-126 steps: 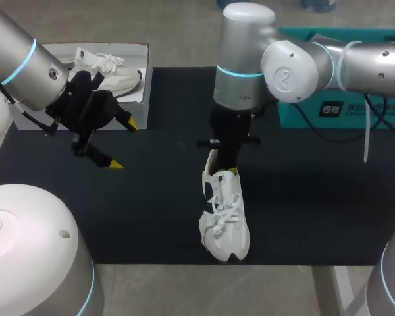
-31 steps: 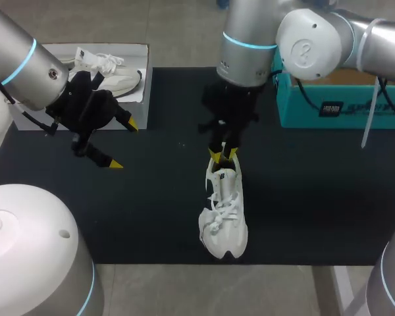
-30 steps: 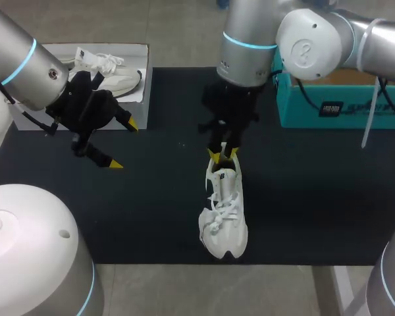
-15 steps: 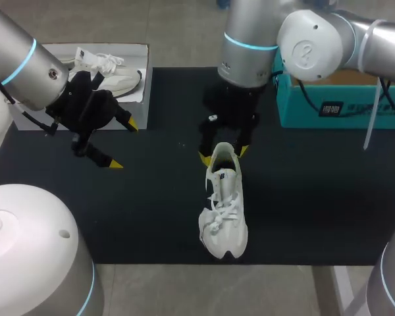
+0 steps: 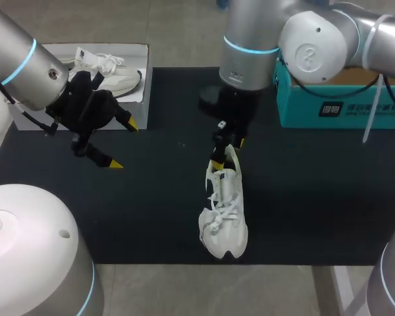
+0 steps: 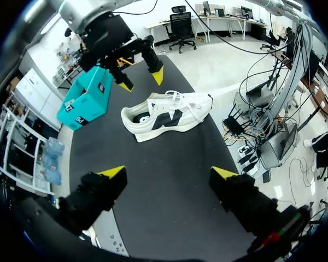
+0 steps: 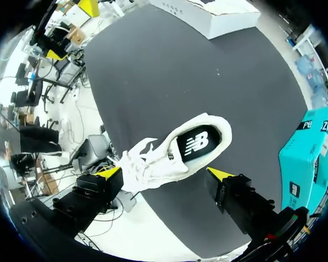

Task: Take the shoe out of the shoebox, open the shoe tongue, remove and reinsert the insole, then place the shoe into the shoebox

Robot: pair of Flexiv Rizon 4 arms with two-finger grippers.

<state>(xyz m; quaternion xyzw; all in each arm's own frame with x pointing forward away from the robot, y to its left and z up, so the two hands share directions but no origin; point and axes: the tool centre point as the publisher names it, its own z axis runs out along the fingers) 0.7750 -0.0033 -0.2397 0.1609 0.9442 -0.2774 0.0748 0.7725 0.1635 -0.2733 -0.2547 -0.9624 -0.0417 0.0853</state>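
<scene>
A black mat [image 5: 316, 197] covers the table. A white shoe [image 5: 225, 214] stands on its sole near the middle of the mat, heel to the far side and toe toward the near edge, laces loose, the dark insole showing through its opening.

The right arm comes in from the far right, bends at a large joint and points its wrist straight down over the shoe's heel. The right gripper [image 5: 227, 153] hangs just above the heel with its 2 yellow-tipped fingers spread apart; from the wrist view the heel sits ahead of them, in the gap, and neither fingertip touches it.

The left arm enters from the left and angles down toward the right. The left gripper [image 5: 122, 144] hovers over the left part of the mat, well apart from the shoe — its 2 fingers wide apart and holding nothing.

At the far left a white shoebox [image 5: 145, 82] holds a second shoe [image 5: 108, 66]. At the far right stands a teal box [image 5: 342, 108].
</scene>
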